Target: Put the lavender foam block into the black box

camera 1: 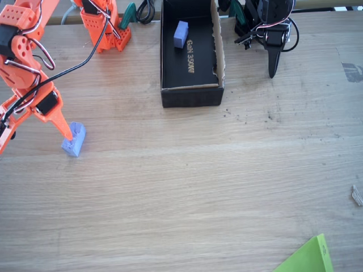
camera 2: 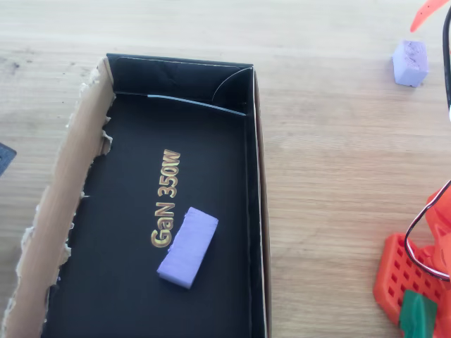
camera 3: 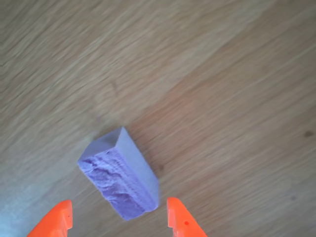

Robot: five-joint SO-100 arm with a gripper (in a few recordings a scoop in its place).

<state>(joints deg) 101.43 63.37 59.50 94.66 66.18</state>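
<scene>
The lavender foam block (camera 1: 74,139) lies on the wooden table at the left, its rough dimpled face showing in the wrist view (camera 3: 120,174). My orange gripper (camera 3: 118,219) is open, and the block's near end sits in the gap between the two fingertips. One orange finger (camera 1: 63,126) comes down right beside the block, and its tip (camera 2: 425,14) shows just above the block (camera 2: 410,62) in the overhead view. The black box (camera 1: 190,95) stands at the top centre, well right of the block, with gold "GaN 350W" lettering on its floor (camera 2: 113,282).
A smoother blue-violet block (camera 2: 188,246) lies inside the box (camera 1: 181,34). A black arm (camera 1: 272,34) stands right of the box, and an orange base (camera 1: 105,25) stands to its left. A green sheet corner (camera 1: 309,258) pokes in at the bottom right.
</scene>
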